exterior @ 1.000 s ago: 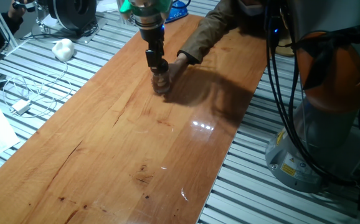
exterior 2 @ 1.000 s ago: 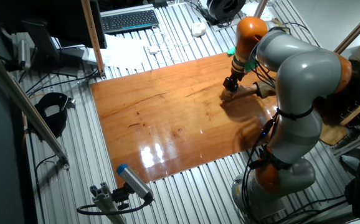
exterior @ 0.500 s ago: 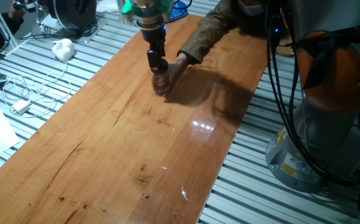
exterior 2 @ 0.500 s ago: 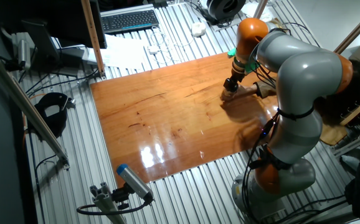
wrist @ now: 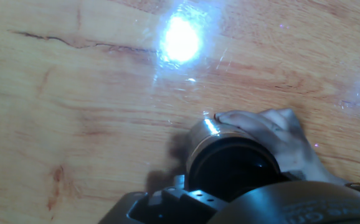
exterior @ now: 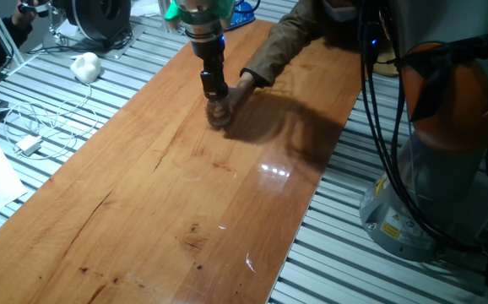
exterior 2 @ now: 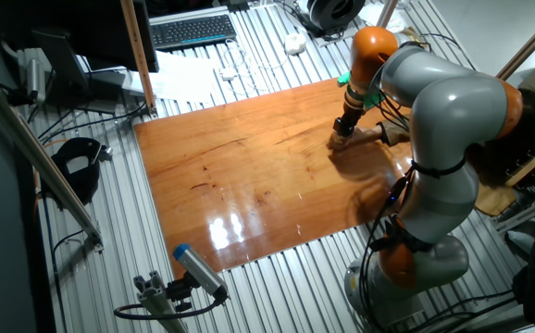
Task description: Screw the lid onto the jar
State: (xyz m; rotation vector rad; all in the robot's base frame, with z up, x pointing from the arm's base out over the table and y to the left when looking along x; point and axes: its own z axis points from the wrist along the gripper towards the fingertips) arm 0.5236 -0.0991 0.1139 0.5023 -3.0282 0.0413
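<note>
Your gripper [exterior: 214,89], barely shifted from a second ago, is closing on the black lid [wrist: 233,169] seated over the jar [exterior: 219,114], which a person's hand [exterior: 237,93] steadies at its three o'clock on the wooden table [exterior: 168,194], so screwing is underway.

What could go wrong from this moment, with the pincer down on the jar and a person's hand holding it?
1. The person's hand wraps the jar right beside the pincer; turning or descent could pinch fingers.
2. The lid hides the threads in the hand view, so cross-threading might go unseen.
3. The jar stands on the bare wooden table; it might slip or tip if the hand lets go.
</note>
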